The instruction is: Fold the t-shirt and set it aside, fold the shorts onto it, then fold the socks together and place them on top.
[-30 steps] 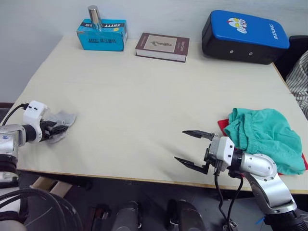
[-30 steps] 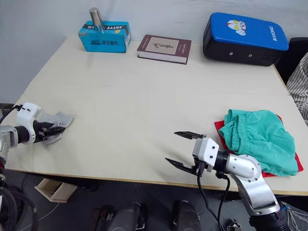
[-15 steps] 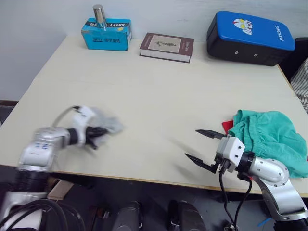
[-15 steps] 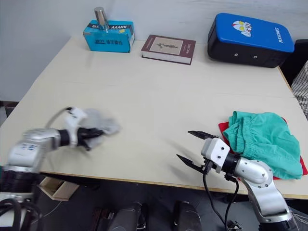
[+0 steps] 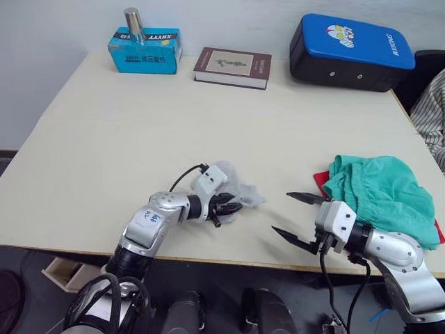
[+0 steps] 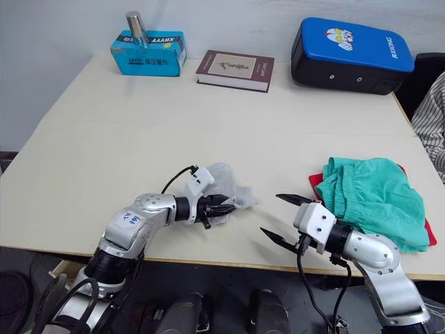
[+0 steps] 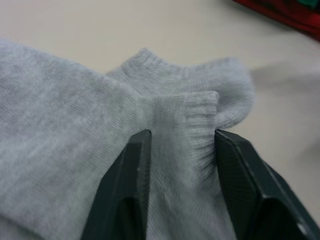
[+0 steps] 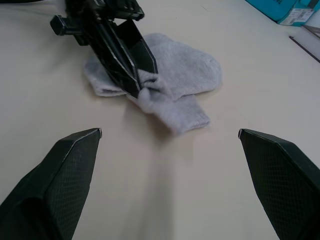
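Note:
The light grey socks lie bunched on the table near its front edge, and my left gripper is shut on them; in the left wrist view the knit cuff is pinched between both fingers. A short way to the right, my right gripper hovers open and empty, pointing at the socks. The teal shorts sit folded at the table's right edge on top of the red t-shirt, of which just a thin red edge shows.
Along the back of the cream table stand a teal box with a metal cylinder on it, a brown book and a blue-and-black case. Striped cloth hangs past the right edge.
My left gripper has carried the socks from the table's left edge rightward to the front middle, close to the right gripper. The right gripper stays open and about where it was.

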### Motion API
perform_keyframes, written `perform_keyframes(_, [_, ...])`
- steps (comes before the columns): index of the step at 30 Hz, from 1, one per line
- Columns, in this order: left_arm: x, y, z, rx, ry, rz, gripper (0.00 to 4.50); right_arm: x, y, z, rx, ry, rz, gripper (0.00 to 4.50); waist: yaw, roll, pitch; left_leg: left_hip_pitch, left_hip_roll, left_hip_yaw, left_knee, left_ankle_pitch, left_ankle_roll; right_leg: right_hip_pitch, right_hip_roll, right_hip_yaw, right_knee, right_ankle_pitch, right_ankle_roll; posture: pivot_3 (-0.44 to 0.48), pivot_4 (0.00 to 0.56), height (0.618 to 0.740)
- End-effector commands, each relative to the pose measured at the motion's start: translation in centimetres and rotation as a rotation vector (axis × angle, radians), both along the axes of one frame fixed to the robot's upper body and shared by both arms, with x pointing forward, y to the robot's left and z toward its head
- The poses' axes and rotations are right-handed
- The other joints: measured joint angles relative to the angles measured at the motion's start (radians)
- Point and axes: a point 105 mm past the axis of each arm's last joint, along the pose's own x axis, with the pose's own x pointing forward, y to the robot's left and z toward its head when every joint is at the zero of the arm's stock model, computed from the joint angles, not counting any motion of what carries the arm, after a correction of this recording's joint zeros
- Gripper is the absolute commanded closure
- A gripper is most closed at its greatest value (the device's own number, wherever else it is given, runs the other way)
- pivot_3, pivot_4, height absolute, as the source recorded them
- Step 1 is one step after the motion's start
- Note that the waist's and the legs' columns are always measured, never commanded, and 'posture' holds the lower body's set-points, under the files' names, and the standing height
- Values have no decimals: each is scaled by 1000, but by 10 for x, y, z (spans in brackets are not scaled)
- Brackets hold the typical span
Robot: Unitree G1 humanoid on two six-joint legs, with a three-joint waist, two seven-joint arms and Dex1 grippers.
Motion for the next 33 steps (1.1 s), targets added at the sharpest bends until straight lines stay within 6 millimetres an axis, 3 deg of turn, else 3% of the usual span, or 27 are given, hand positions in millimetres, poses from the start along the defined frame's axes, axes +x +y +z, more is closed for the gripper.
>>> perform_keyframes(1, [-12, 11, 34, -107, -100, -107, 1412, -4, -1, 5, -2, 6, 22, 0, 2, 0, 0, 0, 0, 0, 0, 0, 0, 0, 0, 0, 0, 0, -1, 0, 150, 740])
perform_keyframes(2, [-17, 19, 39, -107, -125, -148, 1154, -5, 1, 4, -5, 15, 32, 0, 2, 0, 0, 0, 0, 0, 0, 0, 0, 0, 0, 0, -1, 1, -2, 0, 150, 740])
perform_keyframes(6, [-24, 50, 60, -125, -208, -213, 1154, 0, 11, 2, -56, 10, 67, 0, 1, 0, 0, 0, 1, 0, 0, -1, 0, 0, 0, 0, -2, 1, -3, 0, 150, 740])
perform_keyframes(9, [-4, 77, 60, -11, -283, -138, 1154, 10, 23, -3, -96, -12, 95, 0, 2, 0, 1, 0, 1, 0, 0, -1, 0, -1, 0, 0, -2, 1, -4, 0, 150, 740])
perform_keyframes(12, [16, 100, 42, 173, -313, -126, 1154, 27, 35, -14, -144, -19, 107, 0, 2, 0, 1, -1, 1, 1, 0, -1, 0, -1, 0, -1, -2, 1, -4, 0, 150, 740])
perform_keyframes(19, [47, 86, 26, 151, -332, -118, 1154, 55, 45, -31, -258, -40, 139, 0, 1, 0, 0, -15, 0, 3, 10, -1, 2, -13, 0, -1, 6, 2, -3, 0, 150, 740])
perform_keyframes(23, [61, 85, 12, 216, -304, -85, 1113, 68, 48, -25, -240, -62, 138, 1261, -5, 0, 1, -16, -2, 7, 13, 0, 7, -13, 4, 0, 4, 6, 1, 0, 150, 740])
perform_keyframes(24, [62, 86, 9, 217, -287, -79, 1300, 68, 50, -25, -241, -57, 149, 1614, -8, 0, 1, -16, -2, 8, 13, 0, 7, -13, 3, 0, 4, 7, 1, 0, 150, 740])
perform_keyframes(28, [64, 79, 6, 116, -220, -89, 2387, 62, 55, -29, -244, -34, 195, 3032, -15, -1, 1, -12, -1, 10, 12, 0, 8, -12, -1, 1, 3, 7, 1, 0, 150, 740])
perform_keyframes(32, [55, 78, -2, 130, -192, -150, 3684, 60, 53, -29, -252, -30, 208, 4456, -23, 0, 1, -12, -1, 11, 12, 0, 8, -12, -2, 2, 4, 7, 1, 0, 150, 740])
perform_keyframes(33, [54, 78, -2, 126, -189, -156, 3955, 59, 53, -29, -255, -32, 215, 4500, -23, 0, 1, -12, -1, 11, 12, 0, 8, -13, -2, 2, 4, 7, 1, 0, 150, 740])
